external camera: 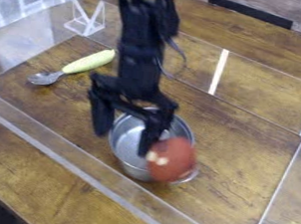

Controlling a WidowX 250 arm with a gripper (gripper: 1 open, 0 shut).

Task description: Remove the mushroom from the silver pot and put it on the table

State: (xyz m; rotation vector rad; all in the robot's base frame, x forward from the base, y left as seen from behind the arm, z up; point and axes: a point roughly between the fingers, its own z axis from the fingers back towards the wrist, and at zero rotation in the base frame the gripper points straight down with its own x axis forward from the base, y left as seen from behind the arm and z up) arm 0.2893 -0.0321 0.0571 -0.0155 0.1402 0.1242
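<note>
A: Where is the mushroom (172, 157) found?

B: It is seen in the pot (127, 147), at the near right side, its spotted red-brown cap resting against or slightly over the rim. The pot is set on the desk (48, 164), inside the clear strips.

A: And the claw (129, 129)?

B: It is held spread wide, pointed straight down, with the fingers lowered into or just over the pot's mouth. One finger is seen at the left rim, the other just beside the cap. Nothing is pinched yet. Whether the cap is already touched cannot be told, as the picture is blurred there.

A: How is the arm posed?

B: It is stood nearly upright above the pot, coming down from the top of the view, with the wrist directly over the claw.

A: How should the step be done well?

B: The step is judged to be the reach for the grasp. The mushroom lies off to one side of the claw, so the claw would best be centred on the cap before it is closed; otherwise the cap may be nudged sideways or squeezed out. The rim should be kept out from between the fingers, lest the pot be lifted or tipped along with the toy. A round, smooth cap is likely to slip, so a hold across its widest part is advised.

A: Anything else nearby?

B: A spoon with a yellow-green handle is laid well apart at the far left.
</note>
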